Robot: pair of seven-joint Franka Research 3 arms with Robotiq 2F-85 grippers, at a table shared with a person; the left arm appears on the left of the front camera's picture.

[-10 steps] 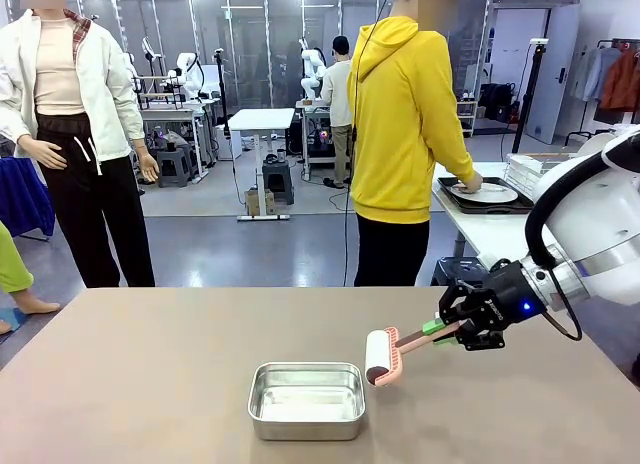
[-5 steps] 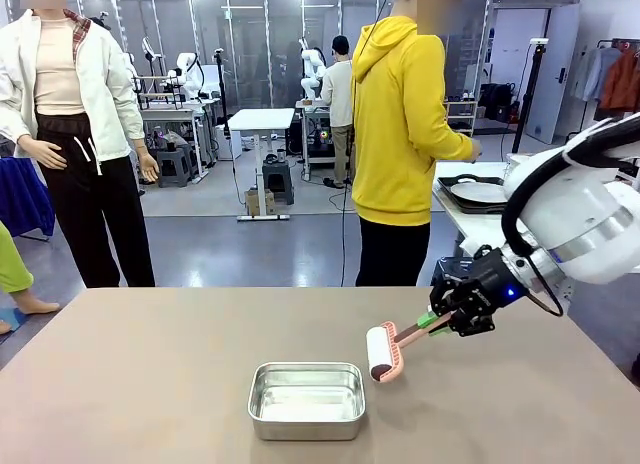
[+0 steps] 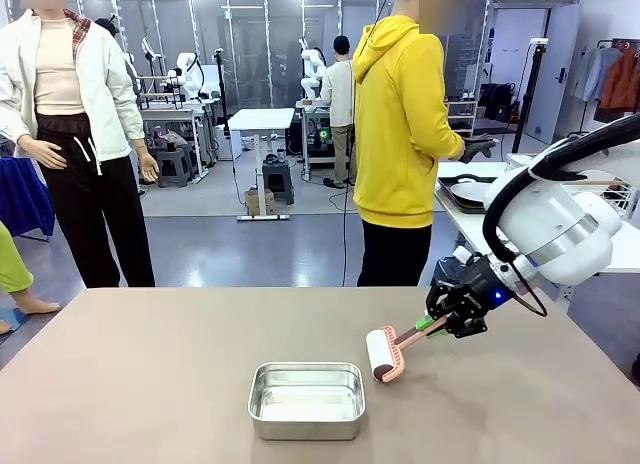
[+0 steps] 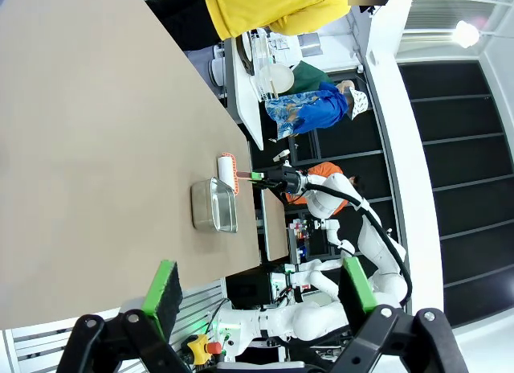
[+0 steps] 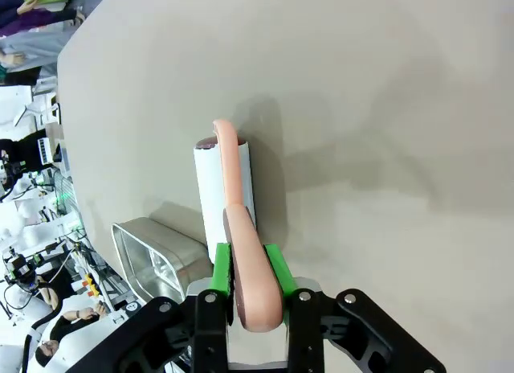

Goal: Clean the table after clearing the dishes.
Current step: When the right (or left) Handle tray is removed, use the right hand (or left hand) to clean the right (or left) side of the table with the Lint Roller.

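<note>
Rolling about as far from the steel pan point(image 3: 306, 399) as a second ago, the lint roller point(image 3: 381, 355), clamped in the right gripper point(image 3: 437, 324), sweeps the table point(image 3: 130, 384), left gripper point(image 4: 261, 297) apart; a bump looks possible, dishes point(image 3: 478, 193) cleared behind.

No readable text, labels, numbers or signs.
</note>
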